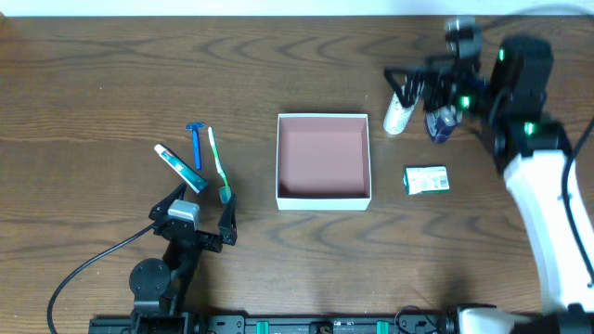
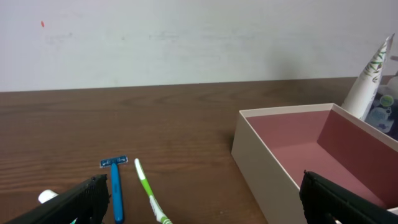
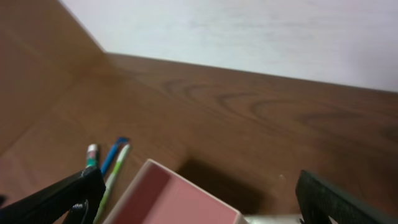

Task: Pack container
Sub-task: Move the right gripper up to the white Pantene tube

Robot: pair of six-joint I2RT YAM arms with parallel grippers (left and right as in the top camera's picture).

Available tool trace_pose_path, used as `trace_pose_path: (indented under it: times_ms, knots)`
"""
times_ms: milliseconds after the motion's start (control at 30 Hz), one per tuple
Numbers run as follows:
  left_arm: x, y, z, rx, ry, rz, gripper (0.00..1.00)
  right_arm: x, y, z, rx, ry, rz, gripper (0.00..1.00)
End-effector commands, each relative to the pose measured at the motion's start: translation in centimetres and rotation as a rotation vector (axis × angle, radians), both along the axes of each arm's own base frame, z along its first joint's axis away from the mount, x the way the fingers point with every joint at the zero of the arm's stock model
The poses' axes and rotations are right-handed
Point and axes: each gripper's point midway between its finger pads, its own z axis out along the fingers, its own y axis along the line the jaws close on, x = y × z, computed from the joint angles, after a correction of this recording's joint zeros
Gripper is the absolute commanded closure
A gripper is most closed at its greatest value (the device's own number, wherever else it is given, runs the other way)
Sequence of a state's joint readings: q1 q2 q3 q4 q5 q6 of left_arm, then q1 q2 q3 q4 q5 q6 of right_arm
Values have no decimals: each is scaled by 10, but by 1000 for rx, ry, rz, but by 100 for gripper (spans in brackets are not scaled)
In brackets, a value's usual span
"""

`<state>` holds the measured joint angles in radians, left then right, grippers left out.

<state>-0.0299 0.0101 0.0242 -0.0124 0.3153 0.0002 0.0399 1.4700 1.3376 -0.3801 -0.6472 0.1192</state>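
The container (image 1: 323, 198), a square white box with a reddish-brown inside, stands empty at the table's middle. Left of it lie a toothpaste tube (image 1: 179, 167), a blue razor (image 1: 196, 144) and a green toothbrush (image 1: 218, 162). My left gripper (image 1: 206, 198) is open just in front of them, holding nothing. In the left wrist view the razor (image 2: 115, 190) and toothbrush (image 2: 148, 193) lie between the open jaws, with the container (image 2: 267, 162) to the right. My right gripper (image 1: 401, 88) hovers open at the back right above a white tube (image 1: 399, 116). The right wrist view looks down on the container's corner (image 3: 168, 199).
A dark blue bottle (image 1: 444, 125) stands next to the white tube. A small green-and-white carton (image 1: 426, 179) lies right of the container. The left arm's cable (image 1: 93, 264) trails across the front left of the wooden table.
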Motion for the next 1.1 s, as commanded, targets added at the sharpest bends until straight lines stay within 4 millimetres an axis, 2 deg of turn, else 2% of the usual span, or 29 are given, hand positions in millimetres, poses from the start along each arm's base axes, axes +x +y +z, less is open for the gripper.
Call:
trace_pose_path:
  times_ms: [0, 200, 300, 467, 567, 633, 733, 867, 967, 1067]
  knots:
    - [-1, -4, -16, -1, 46, -20, 2, -1, 28, 42, 30, -76, 140, 1]
    - [-1, -4, -16, -1, 46, -20, 2, -12, 52, 84, 59, -211, 244, 1]
    - [-1, -4, -16, -1, 46, -20, 2, -21, 65, 96, 113, -229, 309, 1]
    - [-1, -4, -16, -1, 46, -20, 2, -17, 64, 112, 155, -244, 274, 1]
    - [-1, -4, -16, -1, 46, -20, 2, -3, 51, 109, 174, -160, 132, 1]
    - [-1, -4, -16, -1, 46, -20, 2, 9, 33, 98, 153, -75, -28, 1]
    - [-1, -4, -16, -1, 46, -20, 2, 18, -18, 72, 79, 101, -404, 1]
    - [-1, -4, -16, -1, 46, -20, 2, 5, -66, 59, -12, 198, -718, 1]
    - [-1, -4, -16, -1, 46, -20, 2, -2, -82, 55, -49, 233, -821, 1]
    - [-1, -4, -16, -1, 46, -20, 2, -3, -82, 38, -60, 309, -843, 1]
